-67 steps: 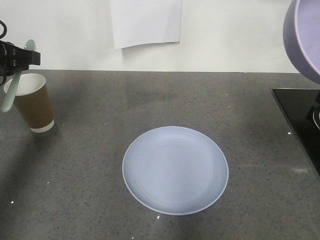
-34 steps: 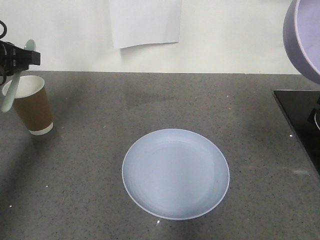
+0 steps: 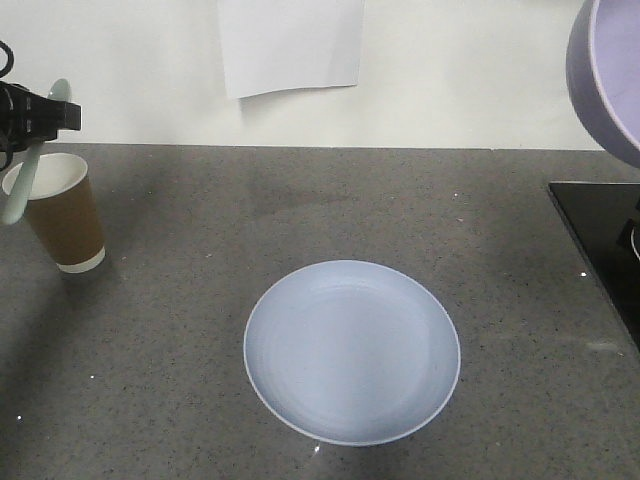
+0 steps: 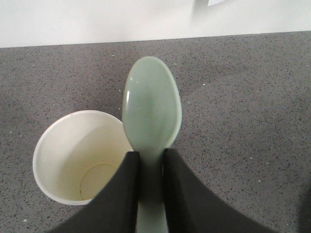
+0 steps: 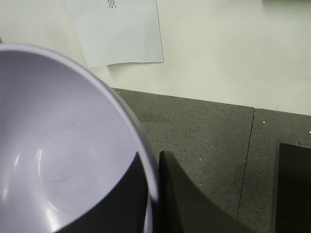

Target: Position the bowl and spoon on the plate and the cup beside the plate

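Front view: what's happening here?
Both arms are loaded. The left end effector is shut on the spoon, held in the air close by the cup at the left of the counter. The right end effector pinches the rim of the bowl, raised at far right. The plate lies bare mid-counter.

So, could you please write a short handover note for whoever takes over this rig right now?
Left gripper: shut on the spoon, held in the air near the cup.
Right gripper: shut on the rim of the bowl, held up at the right and tilted.
Plate: mid-counter, nothing on it.
Cup: upright at the far left, well apart from the plate.
Done: spoon and bowl are both in hand.
Left to do: set the bowl and spoon on the plate, then bring the cup beside it.
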Available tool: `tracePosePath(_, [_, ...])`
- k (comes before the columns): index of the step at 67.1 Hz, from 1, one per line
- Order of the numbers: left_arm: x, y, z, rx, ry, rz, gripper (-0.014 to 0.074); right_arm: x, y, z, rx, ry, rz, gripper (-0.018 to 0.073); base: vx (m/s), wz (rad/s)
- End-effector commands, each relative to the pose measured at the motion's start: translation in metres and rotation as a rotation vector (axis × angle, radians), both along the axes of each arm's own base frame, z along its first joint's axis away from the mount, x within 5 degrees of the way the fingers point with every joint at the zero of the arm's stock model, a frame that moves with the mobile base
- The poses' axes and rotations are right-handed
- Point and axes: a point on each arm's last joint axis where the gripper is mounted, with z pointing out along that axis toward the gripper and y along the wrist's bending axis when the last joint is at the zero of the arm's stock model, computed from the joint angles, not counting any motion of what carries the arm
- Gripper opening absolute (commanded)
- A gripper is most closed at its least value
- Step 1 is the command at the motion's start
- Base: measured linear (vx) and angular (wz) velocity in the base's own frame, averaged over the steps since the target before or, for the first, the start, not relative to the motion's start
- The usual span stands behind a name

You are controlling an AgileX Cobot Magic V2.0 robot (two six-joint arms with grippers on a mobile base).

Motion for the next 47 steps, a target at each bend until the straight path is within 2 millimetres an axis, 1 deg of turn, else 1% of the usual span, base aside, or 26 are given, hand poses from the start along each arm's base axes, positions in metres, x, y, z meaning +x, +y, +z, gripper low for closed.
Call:
tracePosePath(1, [-0.0057, -0.0002, 0.0235, -0.032, -0.114, 0.011, -0.0006, -0.005, 0.004, 0.0171, 0.02, -0.098, -0.009, -0.0004, 0.01, 0.0])
tracePosePath(47, [-0.0057, -0.0002, 0.0235, -0.032, -0.114, 0.011, -0.0006, -0.005, 0.004, 0.0171, 0.02, -0.098, -0.009, -0.0004, 0.01, 0.0])
